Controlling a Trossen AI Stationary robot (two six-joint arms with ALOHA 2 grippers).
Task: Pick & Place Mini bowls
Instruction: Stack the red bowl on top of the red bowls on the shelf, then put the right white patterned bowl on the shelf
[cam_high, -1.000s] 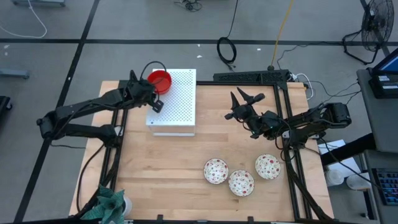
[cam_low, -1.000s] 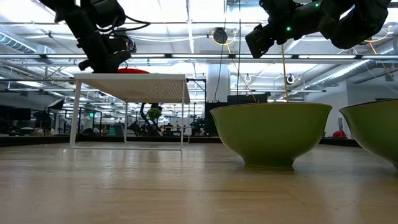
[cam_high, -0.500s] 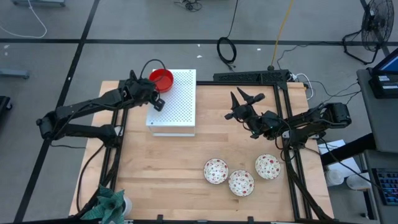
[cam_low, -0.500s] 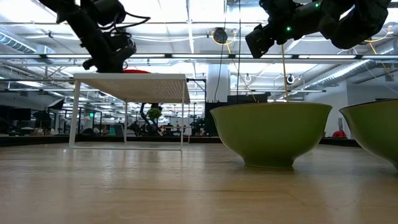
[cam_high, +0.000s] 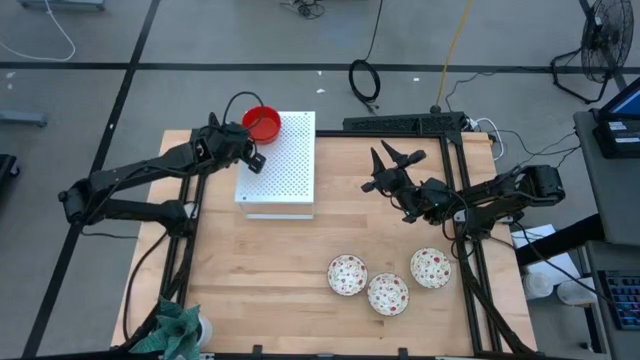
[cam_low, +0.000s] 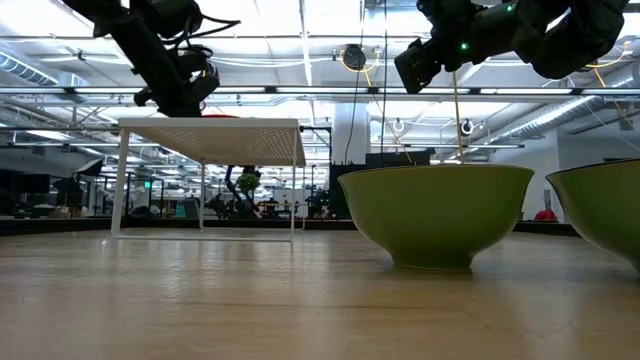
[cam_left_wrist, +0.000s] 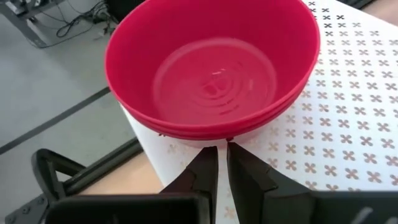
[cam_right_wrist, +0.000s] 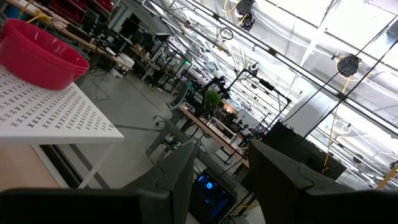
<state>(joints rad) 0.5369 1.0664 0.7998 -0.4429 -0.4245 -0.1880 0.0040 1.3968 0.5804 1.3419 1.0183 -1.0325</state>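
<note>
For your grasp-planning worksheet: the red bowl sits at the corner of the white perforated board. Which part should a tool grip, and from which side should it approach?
Grip the thin rim of the red bowl, one finger inside and one outside, coming from the bowl's near side, over the board's left edge, where the left tool already is. The wall is round and glossy, so the rim is probably the only edge narrow enough. The bowl overhangs the white perforated board there, leaving the rim exposed.

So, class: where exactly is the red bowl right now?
In the high view, the red bowl sits on the far-left corner of the white perforated board, overhanging its edge, beside the left gripper.
</note>
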